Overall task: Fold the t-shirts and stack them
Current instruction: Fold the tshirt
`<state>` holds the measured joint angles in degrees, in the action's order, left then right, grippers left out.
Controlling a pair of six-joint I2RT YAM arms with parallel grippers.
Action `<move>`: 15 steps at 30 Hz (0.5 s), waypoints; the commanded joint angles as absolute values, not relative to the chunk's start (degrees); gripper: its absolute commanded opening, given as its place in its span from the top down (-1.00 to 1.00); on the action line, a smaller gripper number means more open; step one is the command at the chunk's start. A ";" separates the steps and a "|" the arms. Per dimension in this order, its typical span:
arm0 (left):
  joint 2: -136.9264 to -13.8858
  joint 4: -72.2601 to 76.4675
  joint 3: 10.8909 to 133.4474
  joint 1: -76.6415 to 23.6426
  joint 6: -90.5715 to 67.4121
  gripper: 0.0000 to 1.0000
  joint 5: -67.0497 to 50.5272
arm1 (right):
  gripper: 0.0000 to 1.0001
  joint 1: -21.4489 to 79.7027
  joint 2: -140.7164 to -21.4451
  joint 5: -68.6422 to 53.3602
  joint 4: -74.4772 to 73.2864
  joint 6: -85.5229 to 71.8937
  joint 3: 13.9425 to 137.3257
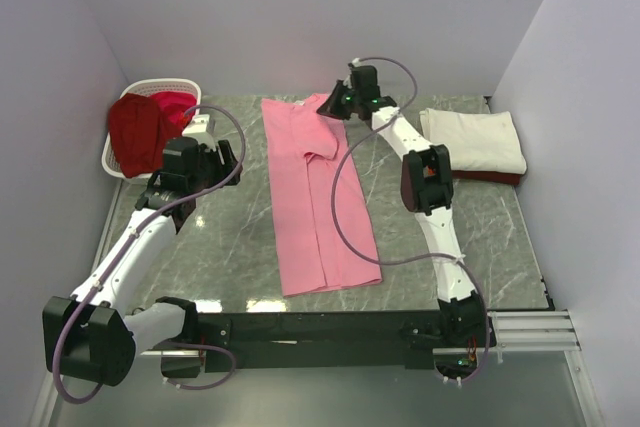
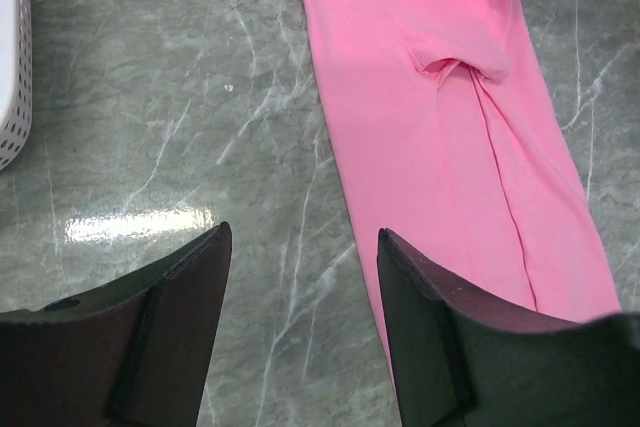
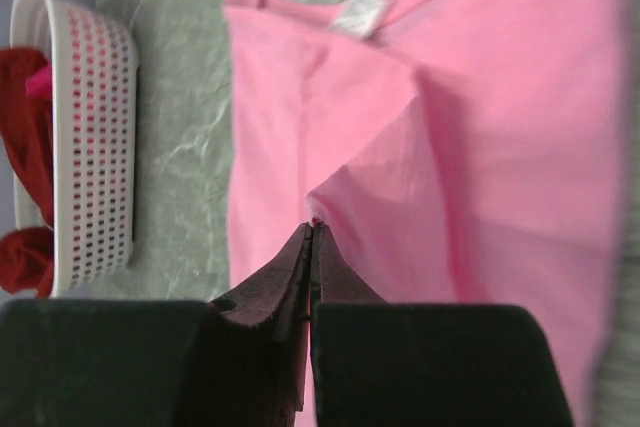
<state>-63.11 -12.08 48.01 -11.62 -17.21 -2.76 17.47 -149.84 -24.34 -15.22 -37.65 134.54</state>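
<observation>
Neck tag (image 3: 360, 10) on pink t-shirt (image 3: 520, 147): illegible

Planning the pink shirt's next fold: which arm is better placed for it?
Right: the right pincer is shut on the pink shirt at its sleeve fold; the left pincer hangs open over the table beside it.

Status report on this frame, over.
Left gripper open, empty, beside pink shirt. Right gripper shut on its sleeve fold. Shirt folded to a long strip. Nothing in the way.

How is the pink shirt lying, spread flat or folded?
Partly folded: the pink t-shirt lies as a narrow strip, a sleeve turned inward; the right gripper pinches that fold.
</observation>
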 commanded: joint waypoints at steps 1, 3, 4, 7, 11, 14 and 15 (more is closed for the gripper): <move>-61.70 -10.28 48.08 -11.78 -16.00 -0.31 -3.87 | 0.93 21.35 -144.14 -19.52 -16.43 -32.00 133.77; -61.70 -10.37 48.08 -11.78 -15.91 -0.31 -3.87 | 0.87 23.63 -143.53 -17.85 -17.22 -30.33 133.42; -61.70 -10.37 47.90 -11.78 -15.73 -0.31 -3.87 | 0.77 24.34 -143.26 -17.41 -17.40 -29.54 132.81; -61.61 -10.46 47.99 -11.78 -15.56 -0.31 -3.95 | 0.49 27.68 -142.21 -16.09 -18.72 -26.03 131.15; -61.52 -10.46 48.08 -11.78 -15.47 -0.31 -4.22 | 0.41 29.88 -139.14 -15.21 -19.68 -21.63 128.94; -61.35 -10.98 48.25 -11.86 -14.77 -0.35 -3.69 | 0.41 29.97 -136.07 -16.17 -22.31 -16.72 128.41; -61.17 -11.07 48.43 -11.78 -14.77 -0.46 -3.17 | 0.40 29.88 -134.92 -17.13 -23.54 -10.78 128.32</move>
<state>-63.09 -11.88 48.01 -11.62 -15.92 -3.14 31.07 -143.63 -17.39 -21.56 -21.58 127.87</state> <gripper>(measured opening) 0.699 0.296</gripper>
